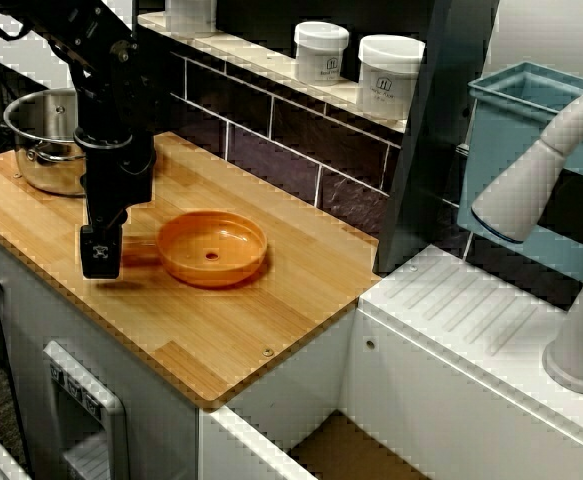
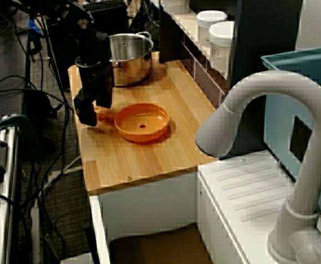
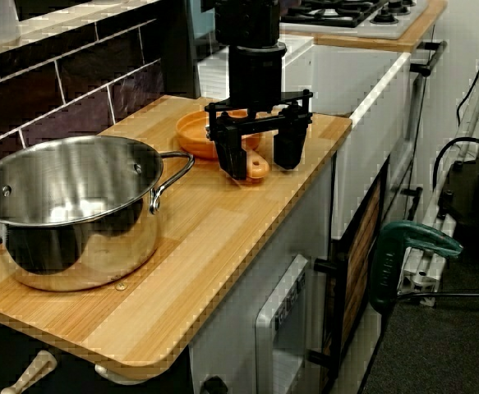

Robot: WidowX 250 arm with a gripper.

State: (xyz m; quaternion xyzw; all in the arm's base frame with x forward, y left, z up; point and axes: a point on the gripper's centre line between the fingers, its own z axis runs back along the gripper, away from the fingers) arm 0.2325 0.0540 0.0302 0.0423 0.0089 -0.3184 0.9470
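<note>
**Toy kitchen, view past the pot.** The orange pan (image 3: 200,131) lies flat and right way up on the wooden table (image 3: 206,246), just beyond the steel pot (image 3: 66,205) and apart from it. Its long axis runs from the round bowl through the short handle (image 3: 256,169). The handle points out from the bowl toward the table's open front edge, away from the tiled wall behind the pot.

The claw (image 3: 260,154) hangs vertically over the handle's end. It is spread wide, with its two fingers (image 3: 231,156) on either side of the handle, and it grips nothing. Whether one finger touches the handle cannot be told.

The pan appears to be moulded plastic, so it is probably light, stiff, smooth and likely to slide on the wood. The handle, pinched across its width, seems the best place to take hold.
</note>
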